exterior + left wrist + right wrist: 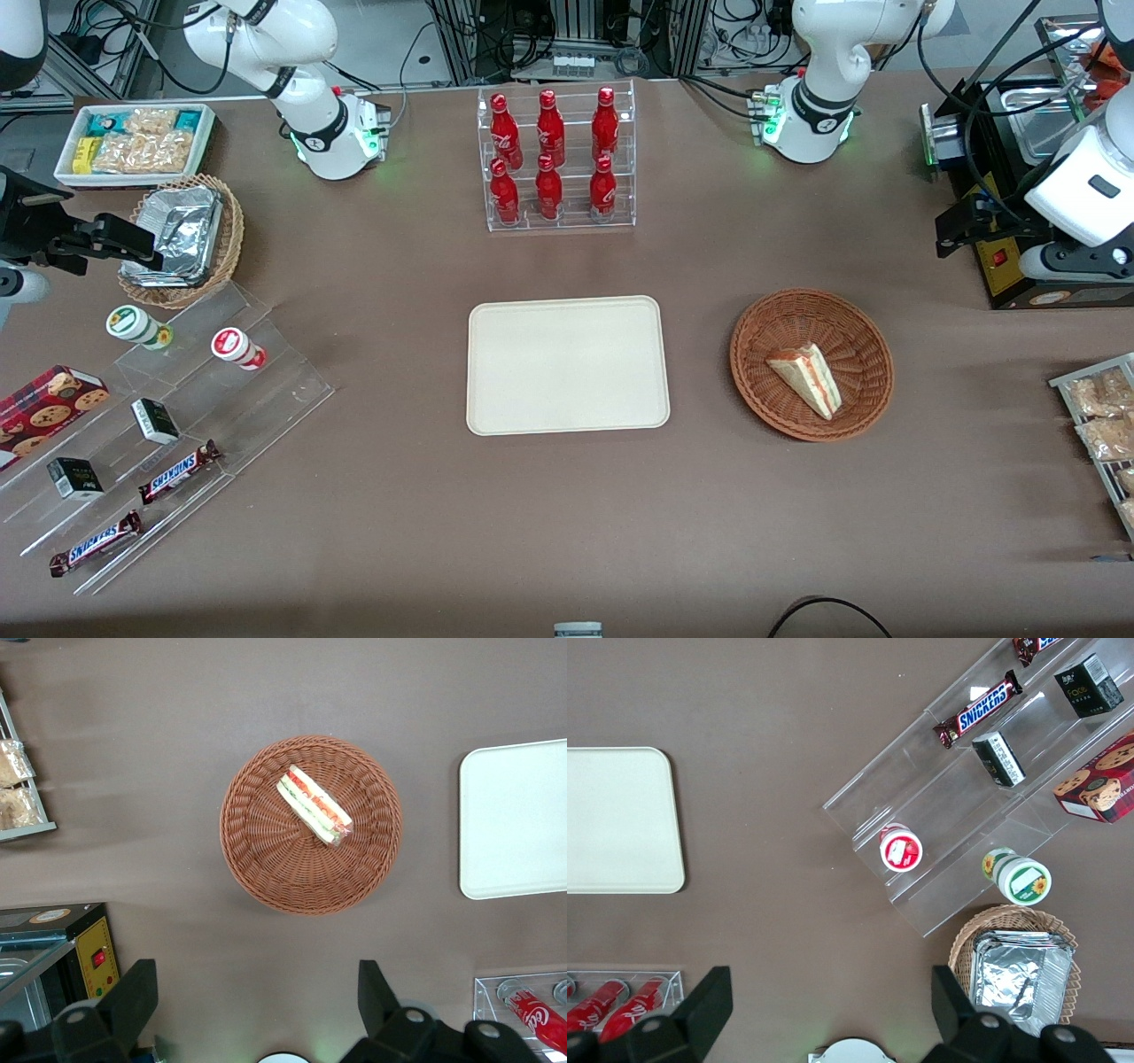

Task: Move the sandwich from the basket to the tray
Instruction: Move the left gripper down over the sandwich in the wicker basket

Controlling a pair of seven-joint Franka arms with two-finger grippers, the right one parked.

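Front view has the sandwich [804,376] lying flat in the basket [811,364], a little off-centre, with its orange and green filling edge showing. Same deal in the left wrist view: sandwich [314,804] resting in the woven basket [311,825], nothing touching it.

The tray [567,365] sits beside the basket, toward the parked arm's end of the table, with a strip of brown tabletop between them. You can see one edge of the tray [514,819] from the wrist camera too, and it's bare.

The gripper [257,1005] hangs high over the table, well above the basket and not over it, more toward the robot bases. Its two fingers [133,997] are spread wide apart with nothing between them. In the front view the working arm is up by the black appliance [1001,221] at its end of the table.

Farther from the front camera than the tray is a clear rack of red bottles [554,159]. Down at the parked arm's end there's a clear stepped stand with Snickers bars [177,470] and a lighter basket with foil [182,235].
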